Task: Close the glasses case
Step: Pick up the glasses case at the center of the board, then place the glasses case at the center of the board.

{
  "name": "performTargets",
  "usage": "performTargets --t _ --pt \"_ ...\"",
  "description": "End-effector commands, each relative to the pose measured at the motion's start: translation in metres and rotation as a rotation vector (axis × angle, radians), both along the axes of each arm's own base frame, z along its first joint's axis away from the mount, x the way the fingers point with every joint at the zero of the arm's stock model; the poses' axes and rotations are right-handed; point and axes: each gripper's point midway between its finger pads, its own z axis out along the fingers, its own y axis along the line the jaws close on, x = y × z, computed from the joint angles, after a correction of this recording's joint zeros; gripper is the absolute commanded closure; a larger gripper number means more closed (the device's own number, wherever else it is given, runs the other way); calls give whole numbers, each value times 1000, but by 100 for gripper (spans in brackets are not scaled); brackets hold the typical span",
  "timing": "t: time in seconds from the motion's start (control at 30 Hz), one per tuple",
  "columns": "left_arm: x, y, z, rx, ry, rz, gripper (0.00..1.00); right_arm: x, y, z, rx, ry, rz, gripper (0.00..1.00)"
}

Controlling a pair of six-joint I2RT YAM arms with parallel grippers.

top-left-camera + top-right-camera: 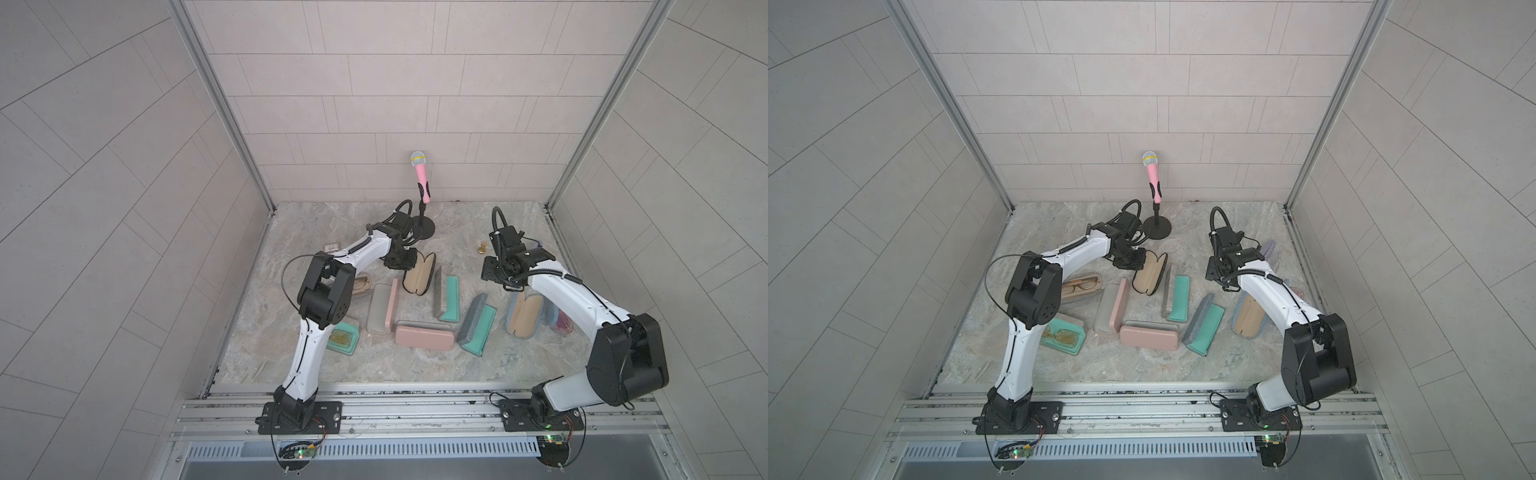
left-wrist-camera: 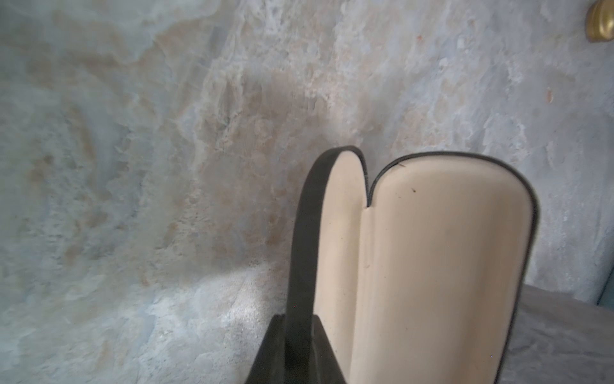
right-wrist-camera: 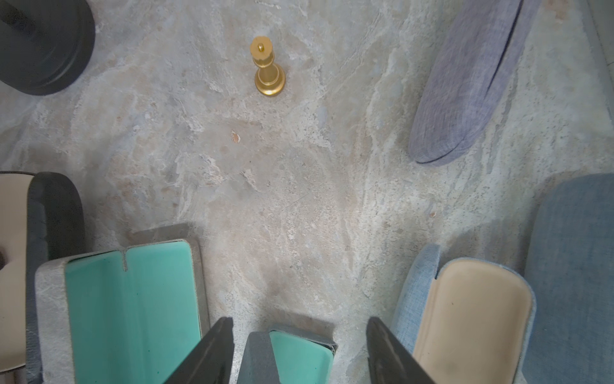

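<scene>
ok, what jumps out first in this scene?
The pink microphone on its stand at the back centre of the table stands out most. In front of it lie scattered glasses cases, most open, in teal, pink, grey and beige. The left gripper pinches one half of the black case, beige-lined, near the stand.

Black case (image 2: 300, 249) matt, cream lining (image 2: 432, 266) smooth; tabletop (image 2: 133, 166) mottled stone-look.
</scene>
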Motion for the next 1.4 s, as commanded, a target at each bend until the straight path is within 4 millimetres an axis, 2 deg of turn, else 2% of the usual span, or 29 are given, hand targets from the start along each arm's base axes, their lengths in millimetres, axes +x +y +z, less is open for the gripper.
performTargets --t 0.0,0.2,0.4,0.63,0.83,0.93,1.07,1.37 --pt "18 5 15 -10 -43 52 91 6 5 7 -1 -5 25 35" --pt "38 23 21 -17 -62 126 91 22 22 19 14 -13 86 35" --pt "54 41 8 -24 -56 228 91 42 52 25 19 -9 166 35" --pt "58 48 -12 -20 -16 267 91 61 94 15 28 27 252 35" --pt "56 55 -18 -16 4 287 79 75 122 6 42 45 296 35" --pt "55 57 -13 -24 -3 293 67 80 135 4 49 50 322 35" --pt "55 56 1 -58 -18 288 56 86 150 3 52 59 355 35" --pt "55 66 36 -118 -56 306 55 92 163 -1 51 67 374 36"
